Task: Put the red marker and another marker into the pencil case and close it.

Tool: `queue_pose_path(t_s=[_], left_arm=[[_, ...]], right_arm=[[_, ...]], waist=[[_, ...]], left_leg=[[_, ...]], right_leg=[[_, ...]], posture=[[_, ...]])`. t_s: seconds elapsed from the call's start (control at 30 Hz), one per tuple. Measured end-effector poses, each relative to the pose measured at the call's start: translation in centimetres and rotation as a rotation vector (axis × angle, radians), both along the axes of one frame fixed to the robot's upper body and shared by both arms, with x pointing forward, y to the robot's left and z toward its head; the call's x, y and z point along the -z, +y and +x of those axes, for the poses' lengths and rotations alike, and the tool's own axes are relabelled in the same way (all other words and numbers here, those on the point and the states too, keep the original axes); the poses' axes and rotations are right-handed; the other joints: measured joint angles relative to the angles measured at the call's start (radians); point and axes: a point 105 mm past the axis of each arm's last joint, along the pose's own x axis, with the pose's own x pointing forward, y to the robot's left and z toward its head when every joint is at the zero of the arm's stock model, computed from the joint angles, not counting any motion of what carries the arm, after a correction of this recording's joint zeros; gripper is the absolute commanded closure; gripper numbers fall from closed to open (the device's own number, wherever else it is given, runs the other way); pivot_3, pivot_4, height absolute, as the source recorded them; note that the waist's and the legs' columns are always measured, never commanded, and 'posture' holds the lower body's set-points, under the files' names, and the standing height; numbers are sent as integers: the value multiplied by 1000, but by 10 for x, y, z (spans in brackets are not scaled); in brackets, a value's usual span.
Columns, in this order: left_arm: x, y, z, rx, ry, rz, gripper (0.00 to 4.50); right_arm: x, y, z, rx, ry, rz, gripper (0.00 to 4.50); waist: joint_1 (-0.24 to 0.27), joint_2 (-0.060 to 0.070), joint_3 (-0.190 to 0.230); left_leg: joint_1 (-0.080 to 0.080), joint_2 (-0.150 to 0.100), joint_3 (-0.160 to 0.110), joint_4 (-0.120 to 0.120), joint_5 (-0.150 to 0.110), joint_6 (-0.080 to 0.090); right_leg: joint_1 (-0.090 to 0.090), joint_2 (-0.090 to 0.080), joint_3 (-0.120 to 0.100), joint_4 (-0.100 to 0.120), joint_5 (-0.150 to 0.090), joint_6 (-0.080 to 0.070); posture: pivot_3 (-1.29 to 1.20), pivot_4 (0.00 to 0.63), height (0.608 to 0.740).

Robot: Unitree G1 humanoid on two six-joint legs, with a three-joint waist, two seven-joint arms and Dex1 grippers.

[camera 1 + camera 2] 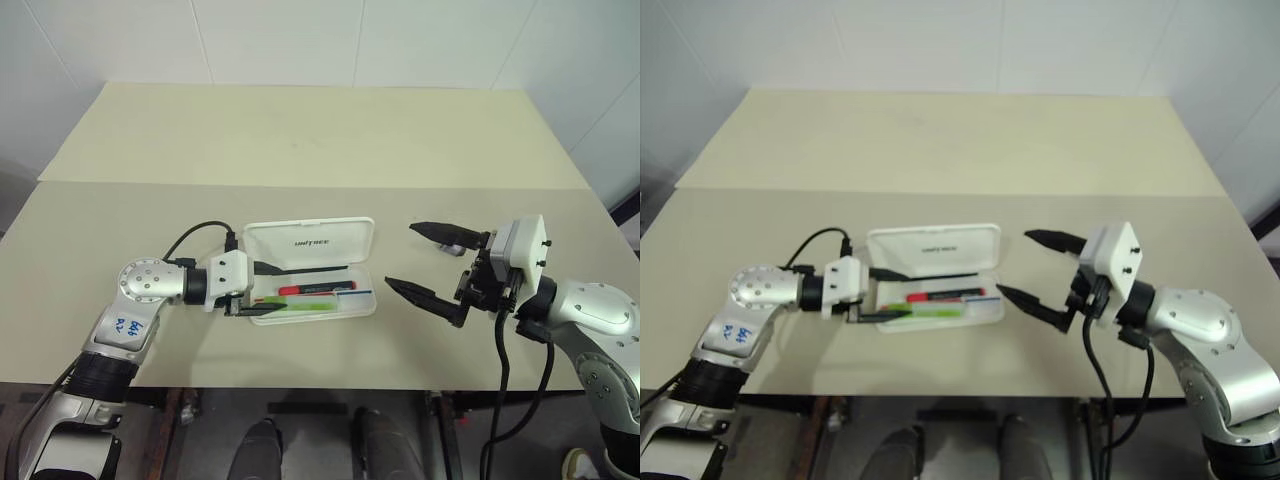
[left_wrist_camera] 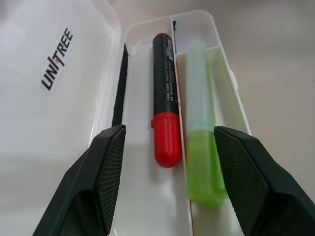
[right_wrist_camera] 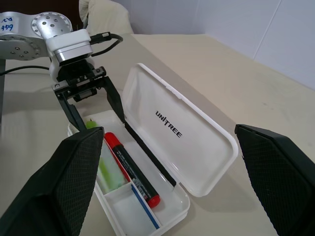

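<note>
The white pencil case (image 1: 352, 303) lies open mid-table, its lid (image 2: 49, 123) tipped back with the dark logo showing. Inside lie the red marker (image 2: 165, 98), dark-barrelled with a red cap, and beside it the light green marker (image 2: 202, 162) in its own narrow compartment. My left gripper (image 1: 283, 290) is open at the case's left end. Its fingers (image 2: 106, 167) straddle the ends of both markers, and the near finger is close against the green one. My right gripper (image 1: 402, 256) hovers wide open and empty just right of the case.
The case rests on a beige table (image 1: 300, 140) with a seam across its middle; the near edge runs just in front of the case. A black cable (image 1: 195, 235) loops off my left wrist. White walls stand behind the table.
</note>
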Motion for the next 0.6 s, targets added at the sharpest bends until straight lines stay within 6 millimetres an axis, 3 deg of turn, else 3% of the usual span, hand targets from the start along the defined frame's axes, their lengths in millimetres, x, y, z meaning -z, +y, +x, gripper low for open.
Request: queue_pose_path(t_s=[0.3, 0.4, 0.6], left_arm=[[0, -2, 4, -21, -15, -3, 1517], [-3, -7, 4, -21, 8, -75, 1517], [-15, -18, -31, 160, 128, -194, 1517]], right_arm=[[-1, 1, 0, -1, -3, 0, 0], [-1, 1, 0, -2, -3, 1, 0], [1, 1, 1, -2, 4, 2, 0]], waist=[[0, 0, 0], [1, 0, 0], [-2, 0, 0]], left_leg=[[0, 0, 0, 0, 1, 1], [0, 0, 0, 0, 1, 1], [0, 0, 0, -1, 1, 1]], right_leg=[[0, 0, 0, 0, 0, 0], [0, 0, 0, 1, 0, 0], [0, 0, 0, 1, 0, 0]], posture=[[0, 150, 740], [0, 150, 740], [0, 150, 740]])
